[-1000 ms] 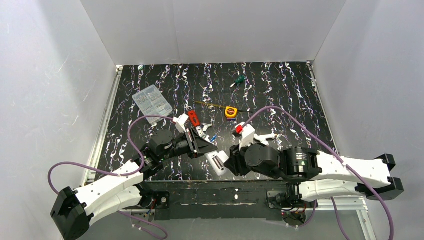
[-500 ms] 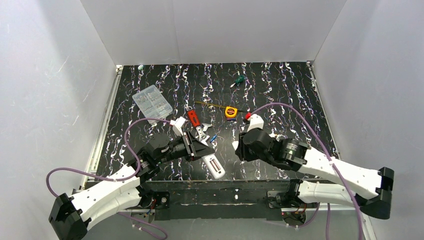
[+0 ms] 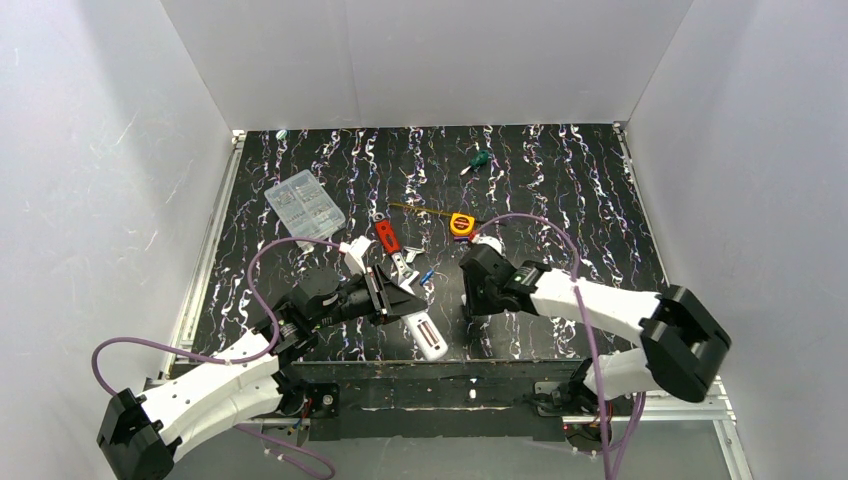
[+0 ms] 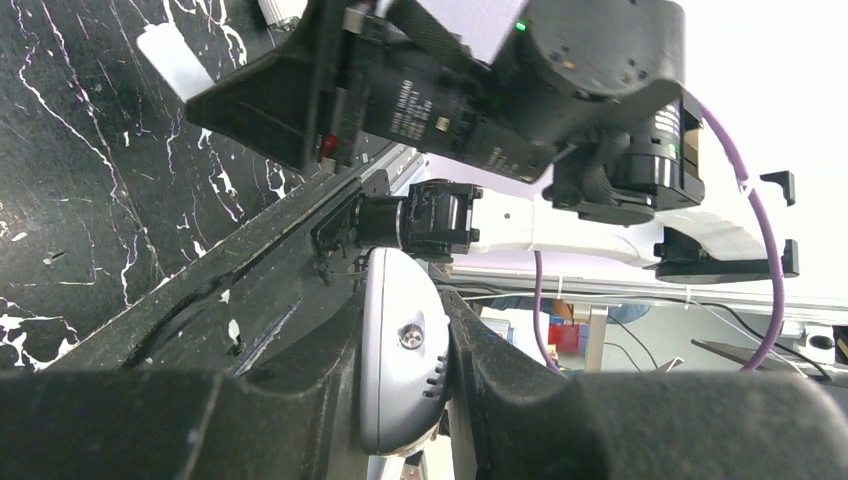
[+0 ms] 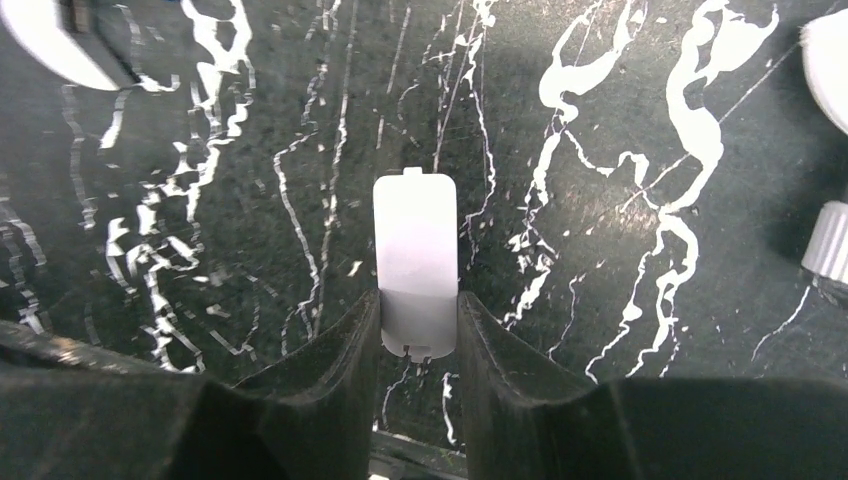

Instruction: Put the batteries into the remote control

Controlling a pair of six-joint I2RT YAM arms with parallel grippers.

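- The left claw [image 4: 400, 400] is clamped on the remote control [image 3: 427, 336], with its fingers on either side of the rounded end. In the overhead view the remote lies at an angle near the front edge of the table [image 5: 600, 150], back side up with the battery bay showing.
- The right claw [image 5: 418, 322] is closed on one end of the flat white battery cover [image 5: 415, 240], and most of the cover sticks out past the fingertips. Whether the cover already touches the table cannot be told.
- One blue battery [image 3: 427, 277] lies loose on the table between the two claws, just beyond the remote. No second battery can be made out.
- The step in hand appears to be parking the cover so that the right claw is free for the battery.
- To do it well, the right arm should lower the cover until it lies flat before the fingers part. The spot should be bare table, well away from the battery and the remote, so nothing gets knocked.
- The cover is thin and light, so the fingers should open slowly and lift straight up, or it may cling to a pad and skid.
- The left claw should hold its grip and keep the bay facing up, ready for loading.
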